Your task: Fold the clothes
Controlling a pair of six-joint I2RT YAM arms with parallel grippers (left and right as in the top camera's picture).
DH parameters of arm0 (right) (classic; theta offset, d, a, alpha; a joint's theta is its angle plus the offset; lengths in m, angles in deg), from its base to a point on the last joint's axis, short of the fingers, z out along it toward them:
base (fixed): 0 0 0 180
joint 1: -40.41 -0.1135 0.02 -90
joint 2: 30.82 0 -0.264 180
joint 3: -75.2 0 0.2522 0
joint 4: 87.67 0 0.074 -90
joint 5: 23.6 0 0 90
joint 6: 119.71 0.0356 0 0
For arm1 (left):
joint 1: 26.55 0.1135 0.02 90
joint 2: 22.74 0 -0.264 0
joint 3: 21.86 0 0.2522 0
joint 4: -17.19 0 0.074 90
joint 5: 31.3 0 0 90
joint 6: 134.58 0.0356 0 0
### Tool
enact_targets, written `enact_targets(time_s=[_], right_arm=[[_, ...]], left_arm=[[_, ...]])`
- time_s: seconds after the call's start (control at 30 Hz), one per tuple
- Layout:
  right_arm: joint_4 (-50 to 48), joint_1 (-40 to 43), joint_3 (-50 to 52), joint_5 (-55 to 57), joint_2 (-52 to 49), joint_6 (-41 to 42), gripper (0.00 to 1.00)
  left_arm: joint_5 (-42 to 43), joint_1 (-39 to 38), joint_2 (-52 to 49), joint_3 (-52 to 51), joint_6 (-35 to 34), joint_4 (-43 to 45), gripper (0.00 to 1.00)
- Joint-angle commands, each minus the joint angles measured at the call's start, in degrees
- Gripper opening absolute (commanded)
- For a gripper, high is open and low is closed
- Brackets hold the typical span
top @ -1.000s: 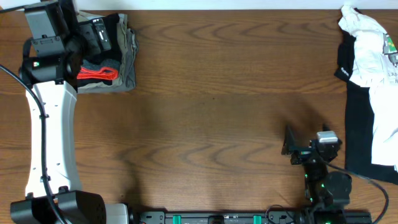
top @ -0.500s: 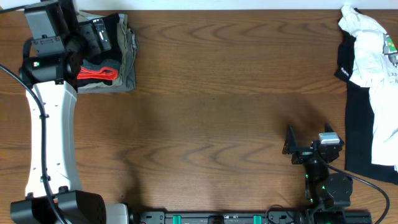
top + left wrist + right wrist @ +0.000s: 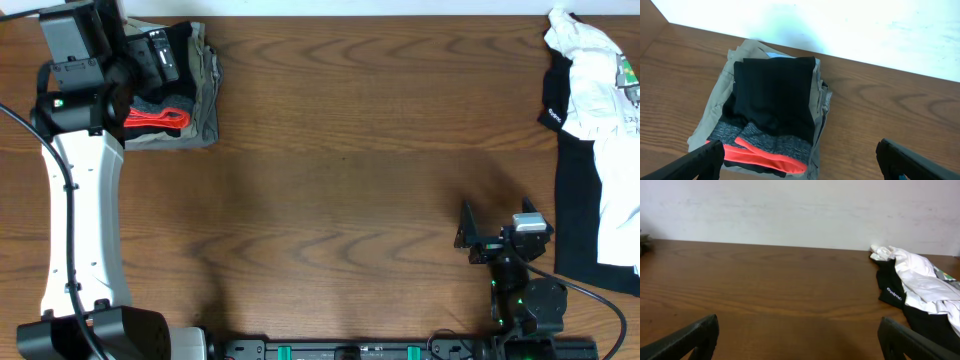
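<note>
Over the folded leggings (image 3: 772,100), left arm (image 3: 85,200) seemingly hovers, fingers (image 3: 705,156) spread.

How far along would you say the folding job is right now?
Done: the leggings lie as a folded bundle on the folded khaki trousers. In hand: nothing; the left gripper hovers open over that stack and the right gripper is open and empty. Possibly left: a white T-shirt and a black garment lie rumpled at the far right.
</note>
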Motion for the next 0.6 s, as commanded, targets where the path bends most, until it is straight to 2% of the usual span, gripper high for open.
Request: enact_targets(time_s=[0.0,0.23,0.37,0.47,0.57], right_arm=[[0.26,0.57,0.09,0.42,0.39,-1.05,0.99],[0.26,0.57,0.09,0.42,0.37,-1.05,0.99],[0.26,0.57,0.09,0.39,0.37,-1.05,0.99],[0.26,0.57,0.09,0.42,0.37,-1.05,0.99],[0.26,0.57,0.09,0.42,0.37,-1.05,0.99]], left_arm=[[0.37,0.2,0.11,0.15,1.01,-0.15,0.98],[0.42,0.42,3.02,-0.68,0.96,-3.39,0.98],[4.22,-0.24,7.28,-4.0,0.79,-2.86,0.98],[5.33,-1.57,11.76,-10.36,0.81,3.32,0.98],[5.31,-3.65,17.79,-21.16,0.81,14.12,0.98]])
